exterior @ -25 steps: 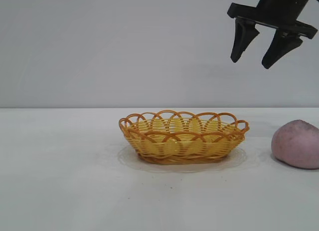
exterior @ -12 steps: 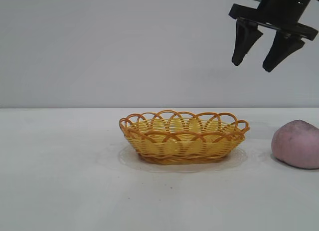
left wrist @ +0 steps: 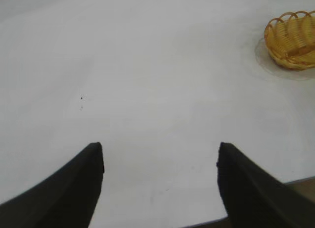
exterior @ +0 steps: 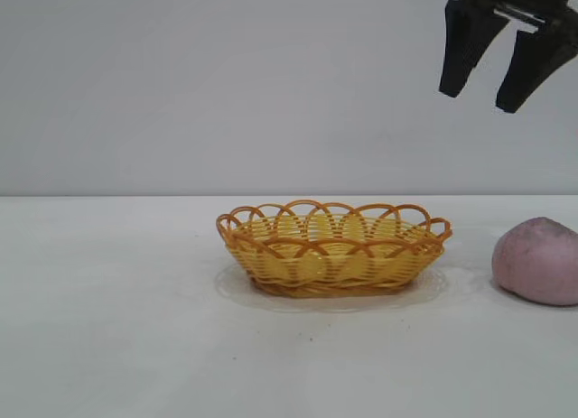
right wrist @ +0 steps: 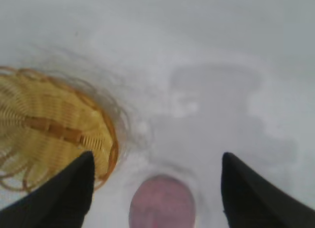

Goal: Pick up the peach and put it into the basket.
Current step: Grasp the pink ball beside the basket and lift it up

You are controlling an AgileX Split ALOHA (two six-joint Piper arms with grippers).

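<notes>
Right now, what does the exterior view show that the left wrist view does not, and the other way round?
Only the exterior view shows the peach, lying on the table right of the basket and apart from it, and the right pincer, open and empty, high above the gap between them. Only the left wrist view shows the left pincer, open and empty over bare table, far from the basket. Both show the basket, with nothing in it, and the white table.
</notes>
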